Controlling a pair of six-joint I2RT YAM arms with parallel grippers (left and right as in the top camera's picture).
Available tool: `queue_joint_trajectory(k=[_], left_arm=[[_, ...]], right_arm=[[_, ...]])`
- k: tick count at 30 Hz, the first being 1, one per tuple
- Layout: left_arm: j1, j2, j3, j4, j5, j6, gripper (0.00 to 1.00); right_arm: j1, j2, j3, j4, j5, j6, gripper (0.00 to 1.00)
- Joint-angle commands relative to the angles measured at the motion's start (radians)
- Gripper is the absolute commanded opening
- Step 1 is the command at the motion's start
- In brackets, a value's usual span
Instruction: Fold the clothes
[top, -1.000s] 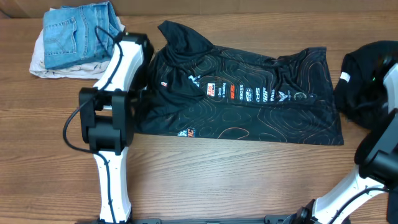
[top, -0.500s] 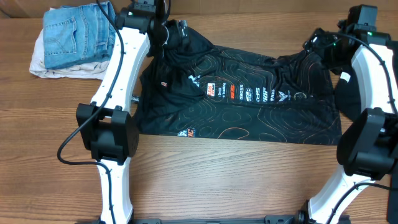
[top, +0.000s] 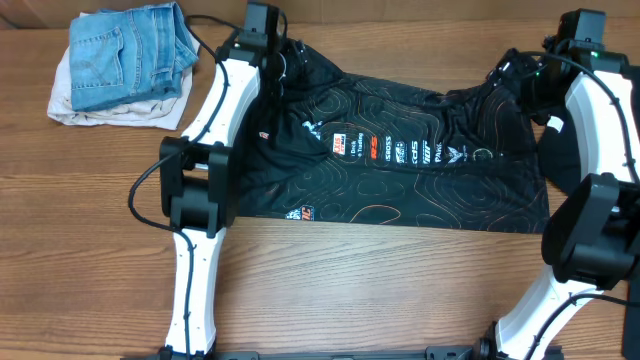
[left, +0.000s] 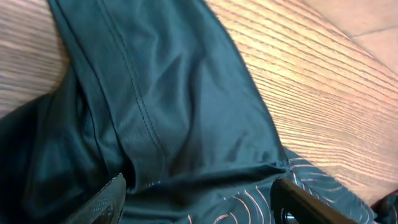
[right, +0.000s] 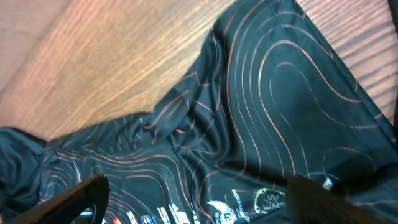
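A thin black sports jersey printed with fine orange contour lines and a row of small white and red logos lies spread across the middle of the brown wood-grain table. Its lower hem faces the right of the overhead frame, its collar end is bunched at the upper left, and a corner of the hem is rumpled at the upper right. The left arm's white links run up the left part of the frame to that bunched collar. In its wrist view the left gripper is over plain black folds, its two dark fingers wide apart with nothing clamped between them; whether the tips touch the fabric cannot be told. The right gripper is over the jersey's upper right corner, jaws likewise spread wide, the orange-lined cloth lying loose beneath. In the upper left corner of the overhead frame a folded pair of light blue denim jeans sits on a cream cloth. A dark black garment lies at the right edge, partly behind the right arm
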Motion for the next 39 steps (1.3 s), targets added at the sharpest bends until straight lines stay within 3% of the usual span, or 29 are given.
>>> queue_joint_trajectory(k=[1, 7, 11, 13, 16, 23, 31, 39], left_arm=[[-0.001, 0.046, 0.008, 0.017, 0.016, -0.051, 0.77], [0.0, 0.083, 0.008, 0.018, 0.019, -0.051, 0.72], [0.0, 0.083, 0.008, 0.018, 0.018, -0.05, 0.38], [0.0, 0.083, 0.008, 0.013, 0.018, -0.051, 0.14], [0.0, 0.083, 0.008, 0.003, 0.018, -0.051, 0.04], [0.0, 0.083, 0.008, -0.057, -0.026, -0.051, 0.04], [-0.002, 0.083, 0.008, -0.08, -0.025, -0.051, 0.04], [-0.002, 0.083, 0.008, -0.117, -0.023, -0.051, 0.04]], right_arm=[[-0.006, -0.002, 0.019, -0.015, 0.002, -0.043, 0.94], [-0.006, -0.002, 0.019, -0.03, 0.002, -0.061, 0.94], [-0.006, -0.002, 0.019, -0.005, 0.047, -0.061, 0.93], [-0.008, -0.002, 0.019, 0.042, 0.072, -0.066, 0.9], [-0.008, 0.017, 0.02, 0.09, 0.073, -0.068, 0.89], [-0.054, 0.151, 0.033, 0.245, 0.064, 0.027, 0.87], [-0.079, 0.299, 0.033, 0.533, -0.019, 0.019, 0.89], [-0.079, 0.357, 0.033, 0.608, 0.055, -0.039, 0.88]])
